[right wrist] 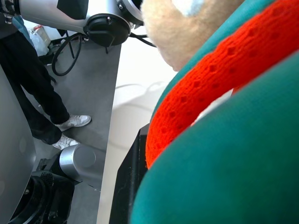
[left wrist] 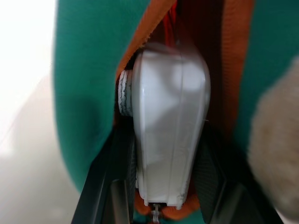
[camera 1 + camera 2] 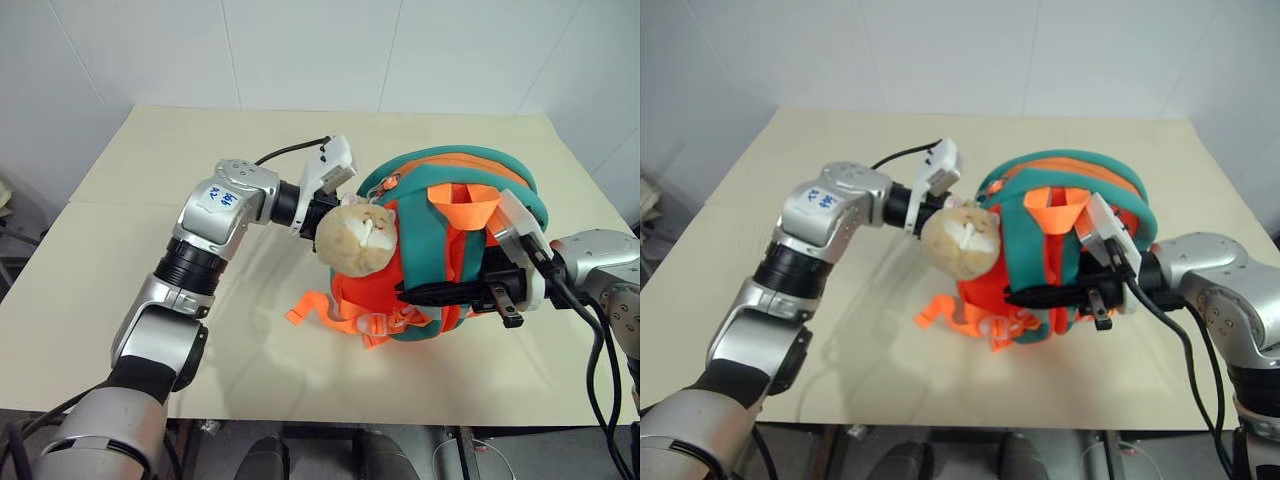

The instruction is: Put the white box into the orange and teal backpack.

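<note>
The orange and teal backpack [image 3: 440, 200] stands upright on the table, its tan plush charm [image 3: 355, 238] hanging on the side facing my left arm. My left gripper [image 2: 163, 179] is shut on the white box [image 2: 168, 126], with a black finger on each long side. The box's far end sits in the gap between the backpack's teal panel and its orange lining. In the head views the plush charm hides the box and the left fingers. My right gripper [image 3: 410, 292] reaches in from the right and is shut on the backpack's front fabric and straps.
The beige table [image 3: 150, 200] has free room to the left of and behind the backpack. Orange strap ends [image 3: 310, 310] trail on the table towards its front edge. A person's legs [image 1: 42, 93] stand on the grey floor beside the table.
</note>
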Available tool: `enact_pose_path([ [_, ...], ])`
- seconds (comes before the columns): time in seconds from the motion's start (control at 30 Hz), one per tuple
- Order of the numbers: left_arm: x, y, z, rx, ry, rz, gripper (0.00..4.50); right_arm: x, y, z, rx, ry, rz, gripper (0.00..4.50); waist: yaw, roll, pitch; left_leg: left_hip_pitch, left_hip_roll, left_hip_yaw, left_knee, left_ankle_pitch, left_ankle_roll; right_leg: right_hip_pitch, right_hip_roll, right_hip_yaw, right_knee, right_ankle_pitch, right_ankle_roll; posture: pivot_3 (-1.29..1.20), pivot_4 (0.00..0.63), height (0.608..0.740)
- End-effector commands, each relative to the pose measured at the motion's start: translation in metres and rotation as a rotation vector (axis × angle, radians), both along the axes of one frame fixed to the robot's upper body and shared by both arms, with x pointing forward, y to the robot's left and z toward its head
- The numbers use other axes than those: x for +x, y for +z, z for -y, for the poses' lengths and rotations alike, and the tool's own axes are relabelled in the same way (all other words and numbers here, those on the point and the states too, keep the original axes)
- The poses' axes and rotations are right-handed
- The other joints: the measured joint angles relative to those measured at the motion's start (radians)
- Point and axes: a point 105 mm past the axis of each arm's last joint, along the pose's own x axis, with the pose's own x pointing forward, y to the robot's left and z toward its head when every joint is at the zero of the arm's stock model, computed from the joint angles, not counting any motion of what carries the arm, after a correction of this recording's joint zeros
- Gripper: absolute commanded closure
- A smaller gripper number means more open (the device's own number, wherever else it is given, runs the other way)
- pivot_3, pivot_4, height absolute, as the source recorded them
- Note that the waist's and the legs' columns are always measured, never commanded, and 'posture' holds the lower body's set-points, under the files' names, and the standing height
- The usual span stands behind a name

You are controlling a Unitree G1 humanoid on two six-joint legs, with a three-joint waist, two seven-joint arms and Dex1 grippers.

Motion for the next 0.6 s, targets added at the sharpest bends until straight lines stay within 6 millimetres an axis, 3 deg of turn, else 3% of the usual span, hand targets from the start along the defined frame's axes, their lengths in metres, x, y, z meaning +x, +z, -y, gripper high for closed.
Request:
enact_pose_path([
  [0.03, -0.002, -0.001, 0.009, 0.005, -0.022, 0.030, 3.16, -0.002, 0.005, -0.004, 0.009, 0.027, 0.035, 3.98, 0.000, 0.000, 0.000, 0.000, 0.000, 0.000, 0.000, 0.000, 0.000, 0.000, 0.000, 0.000, 0.000, 0.000, 0.000, 0.00, 0.150, 0.740],
  [0.13, 0.001, -0.002, 0.010, 0.008, 0.001, 0.000, 2.22, -0.002, 0.005, -0.005, 0.011, 0.025, 0.039, 3.98, -0.002, 0.000, 0.000, 0.000, 0.000, 0.000, 0.000, 0.000, 0.000, 0.000, 0.000, 0.000, 0.000, 0.000, 0.000, 0.00, 0.150, 0.740],
  [0.37, -0.016, 0.006, -0.007, 0.082, -0.056, 0.053, 0.14, -0.001, 0.004, -0.005, 0.014, 0.020, 0.044, 3.98, -0.006, 0.000, 0.000, 0.000, 0.000, 0.000, 0.000, 0.000, 0.000, 0.000, 0.000, 0.000, 0.000, 0.000, 0.000, 0.00, 0.150, 0.740],
  [0.6, -0.020, 0.016, -0.039, 0.167, -0.022, 0.160, 0.02, -0.001, 0.004, -0.003, 0.009, 0.012, 0.046, 3.98, -0.004, 0.000, 0.000, 0.000, 0.001, -0.001, -0.001, 0.000, 0.000, 0.000, 0.000, 0.000, 0.000, 0.000, 0.000, 0.00, 0.150, 0.740],
])
